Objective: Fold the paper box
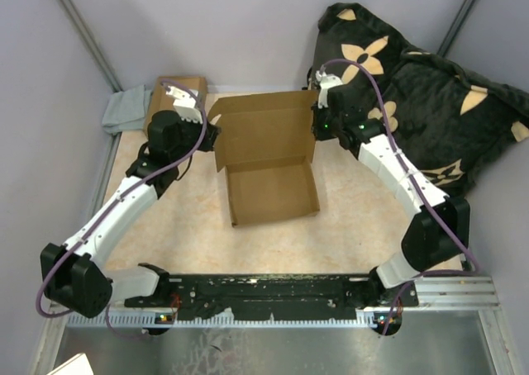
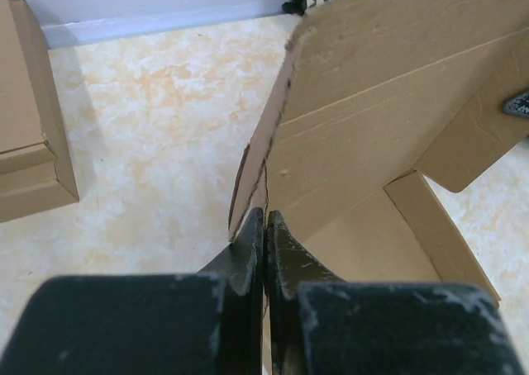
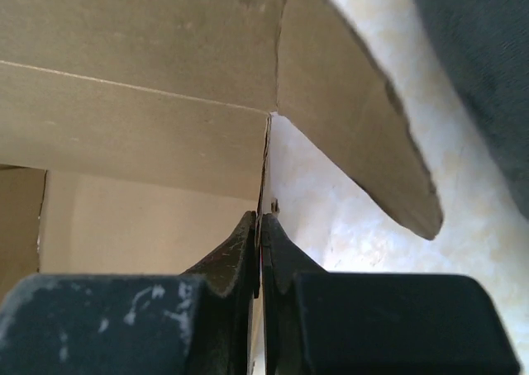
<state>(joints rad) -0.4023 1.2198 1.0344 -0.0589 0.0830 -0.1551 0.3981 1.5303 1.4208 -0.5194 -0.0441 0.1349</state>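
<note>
The paper box (image 1: 271,195) sits in the middle of the pale marbled table (image 1: 190,226), between the two arms. It is plain brown corrugated card, half formed. A shallow rectangular tray with low walls lies flat towards me, and its lid panel (image 1: 264,131) rises from the far edge and tilts back a little. A horizontal crease runs across the lid's inner face. At its right end a side flap (image 3: 355,119) with a rounded corner splays outward (the raw fluted edge shows plainly there).

The left gripper (image 2: 264,220) is clenched on the thin cardboard edge at the lid's left side, its fingers pressed together with only the card between them. The right gripper (image 3: 259,225) pinches the card at the lid's right side in the same way.

Behind the left arm a smaller box stands beside a grey cloth (image 1: 124,111). A dark flowered cushion (image 1: 430,86) leans in the far right corner.
</note>
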